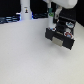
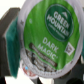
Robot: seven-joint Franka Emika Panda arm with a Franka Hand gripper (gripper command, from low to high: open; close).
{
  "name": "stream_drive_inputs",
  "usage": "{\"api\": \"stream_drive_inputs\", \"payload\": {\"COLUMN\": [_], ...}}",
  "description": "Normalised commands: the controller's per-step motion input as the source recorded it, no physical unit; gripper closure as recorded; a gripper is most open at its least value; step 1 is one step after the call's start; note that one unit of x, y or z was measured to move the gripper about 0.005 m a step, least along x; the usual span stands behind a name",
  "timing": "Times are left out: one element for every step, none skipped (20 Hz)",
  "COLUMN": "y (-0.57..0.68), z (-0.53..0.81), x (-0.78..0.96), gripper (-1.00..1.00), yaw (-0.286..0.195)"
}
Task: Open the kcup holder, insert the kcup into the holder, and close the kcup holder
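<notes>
The kcup (image 2: 47, 35) fills the wrist view, its round green top with white lettering facing the camera and its white rim showing around it. At its sides show my gripper's fingers, which seem closed on it. In the exterior view my gripper (image 1: 54, 16) hangs from the white arm just above the back of the black kcup holder (image 1: 68, 25) at the exterior view's right. The holder's drawer (image 1: 62, 40) is pulled out toward the front, with round pod tops showing in its slots. The kcup itself shows small there, under my gripper.
A white upright object (image 1: 25, 10) stands at the back toward the exterior view's left. Dark blue items (image 1: 10, 20) line the back edge of the white table (image 1: 30, 55). A teal shape (image 2: 10, 41) shows beside the kcup in the wrist view.
</notes>
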Motion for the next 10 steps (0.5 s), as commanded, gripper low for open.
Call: {"api": "stream_drive_inputs", "payload": {"y": [0.61, 0.61, 0.62, 0.63, 0.63, 0.60, 0.60, 0.59, 0.59, 0.59], "z": [0.25, 0.24, 0.25, 0.23, 0.14, 0.04, 0.03, 0.02, 0.01, 0.01], "x": [0.00, 0.00, 0.04, 0.05, 0.05, 0.04, 0.03, 0.01, 0.02, 0.02], "gripper": [1.00, 1.00, 1.00, 1.00, 1.00, 1.00, 1.00, 1.00, 1.00, 1.00], "yaw": [0.021, 0.030, 0.018, 0.019, 0.022, 0.039, 0.037, 0.051, 0.043, 0.045]}}
